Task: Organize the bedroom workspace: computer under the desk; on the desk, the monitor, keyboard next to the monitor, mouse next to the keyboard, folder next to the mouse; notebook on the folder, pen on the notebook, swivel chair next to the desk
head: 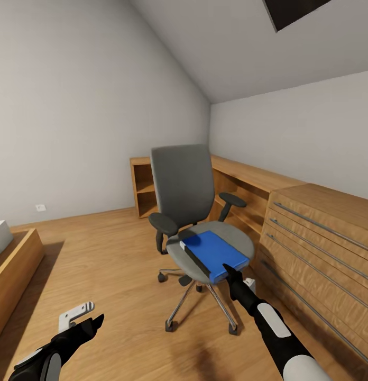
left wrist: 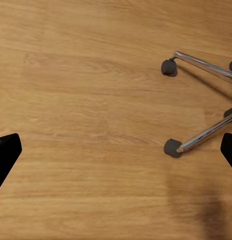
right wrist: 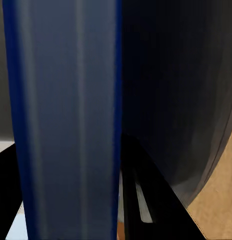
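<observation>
While you look from the head, folder (head: 215, 252) lies on swivel chair (head: 182, 185) seat, your right gripper (head: 231, 274) at its near corner. Left wrist: left gripper (left wrist: 116, 150) spread wide over floor (left wrist: 86, 100). Right wrist: folder edge between the fingers, clamped or not I can't tell. No legible writing.

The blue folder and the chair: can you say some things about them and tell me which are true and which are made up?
1. The blue folder lies on the chair seat. True.
2. The chair is tipped over on the floor. False: it stands upright on its wheels.
3. The right gripper is at the folder's near edge. True.
4. The left gripper holds the folder. False: it hangs open and empty above the floor.
</observation>
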You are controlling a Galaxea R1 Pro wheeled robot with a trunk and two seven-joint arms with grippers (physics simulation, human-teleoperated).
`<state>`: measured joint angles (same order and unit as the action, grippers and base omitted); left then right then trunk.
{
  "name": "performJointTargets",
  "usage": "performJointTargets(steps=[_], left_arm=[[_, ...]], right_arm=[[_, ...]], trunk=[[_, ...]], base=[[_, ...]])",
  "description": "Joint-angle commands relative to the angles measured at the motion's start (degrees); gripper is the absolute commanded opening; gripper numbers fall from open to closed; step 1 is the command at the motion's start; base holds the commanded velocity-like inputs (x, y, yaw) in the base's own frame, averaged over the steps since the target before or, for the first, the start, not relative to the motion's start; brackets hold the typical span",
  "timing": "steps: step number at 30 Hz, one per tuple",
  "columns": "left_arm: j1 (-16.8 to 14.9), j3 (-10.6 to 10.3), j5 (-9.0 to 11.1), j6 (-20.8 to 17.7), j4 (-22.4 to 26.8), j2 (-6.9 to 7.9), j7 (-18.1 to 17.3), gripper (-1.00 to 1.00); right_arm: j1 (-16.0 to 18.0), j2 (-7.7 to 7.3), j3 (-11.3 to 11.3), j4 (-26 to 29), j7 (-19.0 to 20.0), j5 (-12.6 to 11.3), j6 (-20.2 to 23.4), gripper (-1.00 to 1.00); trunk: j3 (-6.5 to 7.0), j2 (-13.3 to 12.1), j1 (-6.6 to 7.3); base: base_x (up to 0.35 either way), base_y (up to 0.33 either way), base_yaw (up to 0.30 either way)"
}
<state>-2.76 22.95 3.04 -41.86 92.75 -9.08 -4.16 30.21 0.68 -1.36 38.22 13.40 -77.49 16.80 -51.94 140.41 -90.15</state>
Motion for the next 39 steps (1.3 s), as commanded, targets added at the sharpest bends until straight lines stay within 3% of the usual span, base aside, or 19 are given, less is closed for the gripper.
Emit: performJointTargets(steps=[1,19,25,35,39], left_arm=[[-0.1,0.2,0.3,-0.3,0.1,-0.06,-0.2,1.0],[-0.1,0.0,0.3,-0.4,0.1,-0.12,0.1,1.0],[-0.1,0.0,0.3,-0.3,0.1,-0.14,0.2,1.0],[-0.1,-0.1,0.3,-0.4,0.1,-0.14,0.2,1.0],[-0.1,-0.2,0.3,-0.4,0.1,-0.14,0.2,1.0]], right_arm=[[0.0,0.02,-0.1,0.0,0.1,-0.5,0.3,-1.0],[0.0,-0.09,-0.4,0.4,0.2,-0.6,0.2,-1.0],[0.0,-0.14,-0.7,1.0,0.4,-0.6,0.2,-1.0],[-0.1,-0.42,-1.0,7.8,0.1,-0.5,0.1,-1.0],[-0.1,-0.61,-2.2,9.8,-1.6,-0.4,-0.8,-1.0]], trunk=[[-0.06,0.0,0.01],[2.81,-6.4,3.53],[3.89,-8.8,4.84],[5.69,-12.8,7.04],[6.4,-14.4,7.92]], base=[[0.0,0.0,0.0],[-0.014,0.0,0.0],[-0.265,0.0,0.0],[-0.334,0.0,0.0],[-0.328,0.0,0.0]])
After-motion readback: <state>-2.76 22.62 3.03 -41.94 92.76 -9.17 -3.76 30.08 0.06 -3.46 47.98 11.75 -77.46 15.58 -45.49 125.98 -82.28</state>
